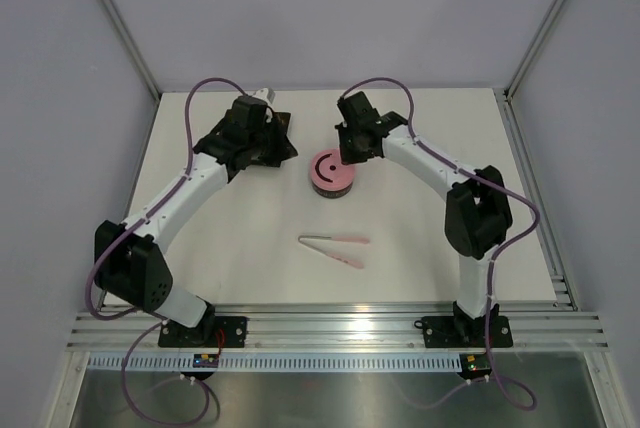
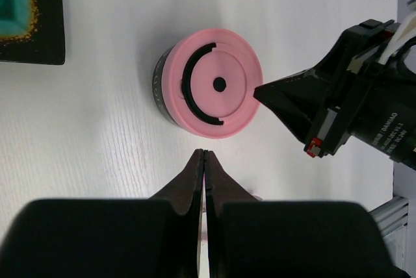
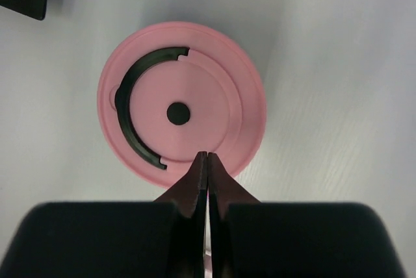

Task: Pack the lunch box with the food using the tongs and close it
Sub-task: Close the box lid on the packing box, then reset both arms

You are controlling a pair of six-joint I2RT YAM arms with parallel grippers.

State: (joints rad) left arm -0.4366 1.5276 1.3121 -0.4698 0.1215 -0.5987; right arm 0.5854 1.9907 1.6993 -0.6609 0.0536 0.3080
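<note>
Steel lunch box [image 1: 331, 175] on the worktop [image 1: 420, 248], pink lid [image 3: 195, 89] on, tongs [image 1: 335, 248] just nearer, right hand [image 3: 207, 156] pinched shut at the lid's rim, left hand [image 2: 205, 154] shut to its left

text: DAMIAO | on: right arm wrist housing [image 2: 382, 125] | lunch box [image 2: 158, 89] embossing: illegible

The white table [image 1: 420, 268] carries the pink-lidded lunch box [image 1: 332, 176], the tongs [image 1: 335, 246] lying apart toward its near edge, and a black, teal-lined tray [image 2: 51, 25].
</note>
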